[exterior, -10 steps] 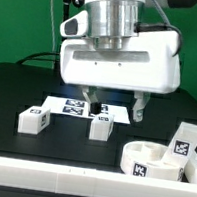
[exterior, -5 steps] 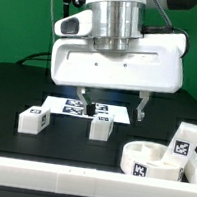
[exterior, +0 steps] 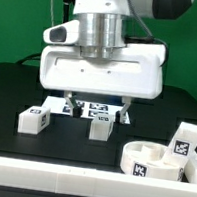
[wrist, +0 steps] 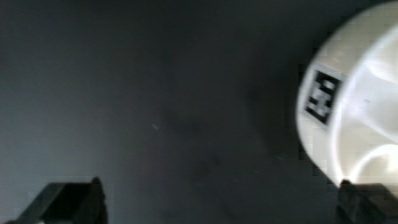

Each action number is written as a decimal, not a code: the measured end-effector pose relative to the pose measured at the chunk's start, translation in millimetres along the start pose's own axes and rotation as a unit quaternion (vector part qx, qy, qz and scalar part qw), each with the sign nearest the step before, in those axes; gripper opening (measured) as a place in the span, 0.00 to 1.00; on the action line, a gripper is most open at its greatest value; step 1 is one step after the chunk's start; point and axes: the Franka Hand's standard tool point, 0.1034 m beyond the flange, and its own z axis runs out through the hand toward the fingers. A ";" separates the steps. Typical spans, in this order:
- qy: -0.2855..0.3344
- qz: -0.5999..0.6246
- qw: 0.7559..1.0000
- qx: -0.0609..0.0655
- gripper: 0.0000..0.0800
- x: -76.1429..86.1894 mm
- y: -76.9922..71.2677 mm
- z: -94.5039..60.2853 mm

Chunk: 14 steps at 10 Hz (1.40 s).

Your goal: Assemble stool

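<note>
Stool seat (exterior: 170, 154) and loose legs lie scattered on the black table (exterior: 12, 85). The biggest thing over them is the arm's white gripper (exterior: 100, 113), which hangs low at the middle of the exterior view. Its broad housing blocks the rear of the table. The claw is spread wide and pinches nothing; both fingers point down with open air between them. The seat, a round ring, lies flat at the exterior view's lower right, near the front rail (exterior: 46, 172) and well clear of the claw. The wrist view shows only its curved white edge and one tag beside dark table, with the two fingertips (wrist: 71, 202) apart and nothing between them. The marker board (exterior: 85, 109) lies flat behind the fingers, which cover part of its tags. A slanted leg (exterior: 186, 140) leans on the seat. The middle leg (exterior: 101, 129) lies just in front of the marker board, below the gap between the fingers and apart from them. The left leg (exterior: 33, 119) lies toward the exterior view's left, apart from the others.
</note>
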 end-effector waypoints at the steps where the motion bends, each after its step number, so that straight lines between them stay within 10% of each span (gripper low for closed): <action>1: 0.000 -0.001 1.000 0.001 0.81 1.0 -1.5 -0.7; 4: -0.008 0.000 1.000 0.002 0.81 0.1 -1.5 -0.3; 11: -0.272 0.030 0.962 0.017 0.81 -40.5 5.2 17.6; 12: -0.292 0.024 0.956 0.013 0.81 -38.5 6.7 17.3; 14: -0.289 -0.027 0.956 -0.042 0.81 -33.3 14.5 10.2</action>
